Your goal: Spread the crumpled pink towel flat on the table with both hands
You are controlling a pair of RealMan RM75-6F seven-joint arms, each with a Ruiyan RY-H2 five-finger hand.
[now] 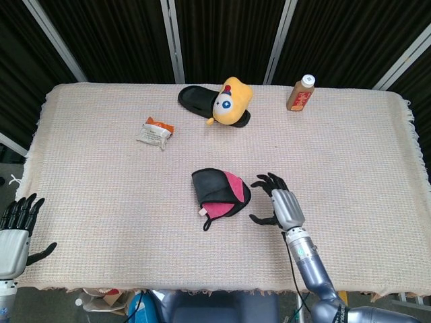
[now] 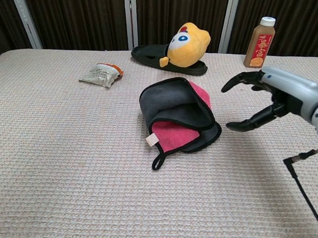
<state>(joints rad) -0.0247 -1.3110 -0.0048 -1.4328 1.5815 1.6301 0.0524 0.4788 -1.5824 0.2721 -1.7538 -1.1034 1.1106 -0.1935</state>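
Note:
The pink towel (image 1: 222,194) (image 2: 177,118) lies crumpled mid-table, folded over so its dark grey backing and black edging show, with a white tag and a black loop at its near corner. My right hand (image 1: 279,205) (image 2: 278,100) hovers just right of it, fingers spread and thumb apart, holding nothing and a short gap from the cloth. My left hand (image 1: 17,229) stays at the table's near-left edge, fingers apart and empty; the chest view does not show it.
A black slipper with a yellow plush toy (image 1: 229,101) (image 2: 186,46) sits at the back centre. A brown bottle (image 1: 301,93) (image 2: 259,42) stands at the back right. A small snack packet (image 1: 155,132) (image 2: 101,74) lies back left.

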